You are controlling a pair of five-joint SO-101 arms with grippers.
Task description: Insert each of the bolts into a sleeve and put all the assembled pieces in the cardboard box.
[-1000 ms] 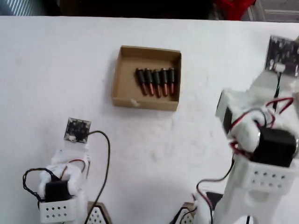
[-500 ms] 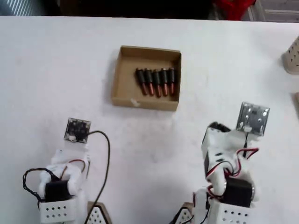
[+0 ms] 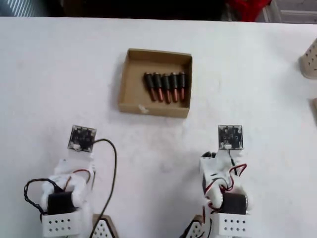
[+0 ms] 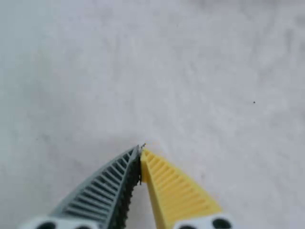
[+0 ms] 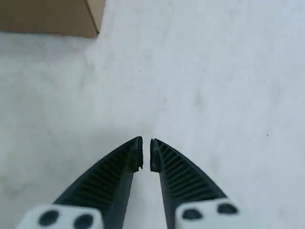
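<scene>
High view: your right arm [image 3: 223,198] has folded home; five sleeved bolts [image 3: 166,87] lie inside the cardboard box [image 3: 130,84]; left gripper [image 4: 141,151] and right gripper [image 5: 146,151] pinched together, empty; you look finished.

Folded low, left arm [image 3: 62,198] and right arm [image 3: 223,196]; left pincer [image 4: 141,151] closed; right pincer [image 5: 146,155] closed to a slit.

cardboard box [image 3: 128,94] on surface [image 3: 59,59] | five assembled pieces [image 3: 166,87] side by side in box, right half | left hand [image 4: 141,150] before box, leftward | right hand [image 5: 146,152] before box, rightward
</scene>
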